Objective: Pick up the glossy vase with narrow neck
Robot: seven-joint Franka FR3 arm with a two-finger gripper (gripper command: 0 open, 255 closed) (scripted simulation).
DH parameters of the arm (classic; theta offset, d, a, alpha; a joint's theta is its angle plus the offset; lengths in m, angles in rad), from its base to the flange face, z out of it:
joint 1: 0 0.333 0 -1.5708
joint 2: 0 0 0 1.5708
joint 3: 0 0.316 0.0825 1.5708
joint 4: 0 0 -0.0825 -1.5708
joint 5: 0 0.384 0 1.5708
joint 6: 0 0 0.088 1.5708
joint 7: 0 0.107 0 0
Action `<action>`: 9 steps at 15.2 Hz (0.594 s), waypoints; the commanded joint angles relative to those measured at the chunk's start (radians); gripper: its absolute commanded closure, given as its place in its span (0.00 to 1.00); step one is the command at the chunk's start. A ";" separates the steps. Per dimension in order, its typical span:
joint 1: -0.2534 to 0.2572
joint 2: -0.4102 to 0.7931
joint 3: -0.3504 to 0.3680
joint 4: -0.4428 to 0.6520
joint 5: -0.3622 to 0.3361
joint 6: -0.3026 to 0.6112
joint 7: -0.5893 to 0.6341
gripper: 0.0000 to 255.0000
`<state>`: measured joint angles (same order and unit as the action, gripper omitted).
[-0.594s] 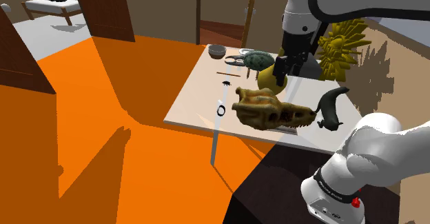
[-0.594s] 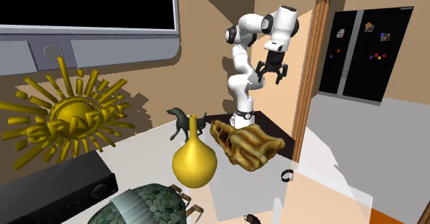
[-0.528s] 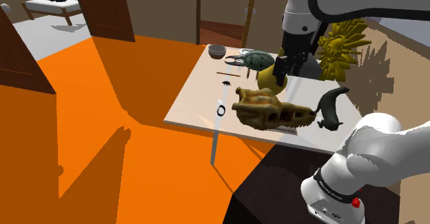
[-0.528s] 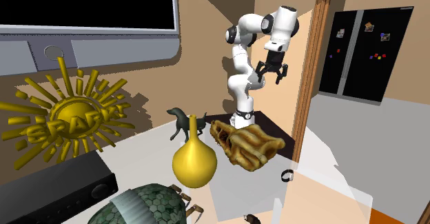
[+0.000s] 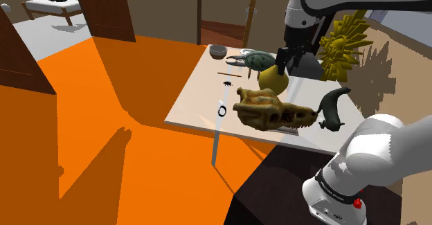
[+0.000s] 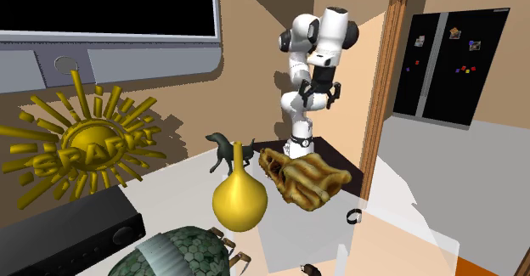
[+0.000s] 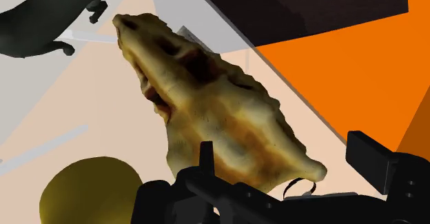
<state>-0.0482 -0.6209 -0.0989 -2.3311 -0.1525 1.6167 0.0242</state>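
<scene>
The glossy yellow vase [image 5: 271,82] with a narrow neck stands upright on the white table [image 5: 201,95], between a green turtle figure [image 5: 258,60] and a tan animal skull [image 5: 272,110]. In the second exterior view the vase [image 6: 240,199] is in the foreground, with the skull [image 6: 302,177] just behind it. My black gripper [image 5: 285,63] hangs open well above the table, over the skull's end of it, and holds nothing. Seen from the far side, the gripper [image 6: 318,97] is high behind the skull. In the wrist view the gripper [image 7: 289,166] has the skull [image 7: 207,105] ahead of it and the vase [image 7: 86,188] off to one side.
A dark animal figurine [image 5: 332,106] stands near the skull. A black box [image 6: 76,223] and a golden sun ornament [image 6: 81,147] sit at the wall side. A small bowl [image 5: 218,50], a small ring [image 5: 222,110] and a tiny dark object [image 5: 228,84] also lie on the table. Orange floor surrounds it.
The hand has swung a little farther over the table toward the vase, shifting left and slightly down in the second exterior view. Its fingers stay open. Nothing on the table has moved.
</scene>
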 commanded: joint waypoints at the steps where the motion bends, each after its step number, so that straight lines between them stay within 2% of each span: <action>1: -0.014 0.052 -0.041 0.042 -0.016 0.022 -0.044 0.00; 9: -0.052 0.267 -0.192 0.210 -0.024 0.107 -0.214 0.00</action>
<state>-0.0957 -0.3921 -0.2690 -2.1575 -0.1796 1.7166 -0.1621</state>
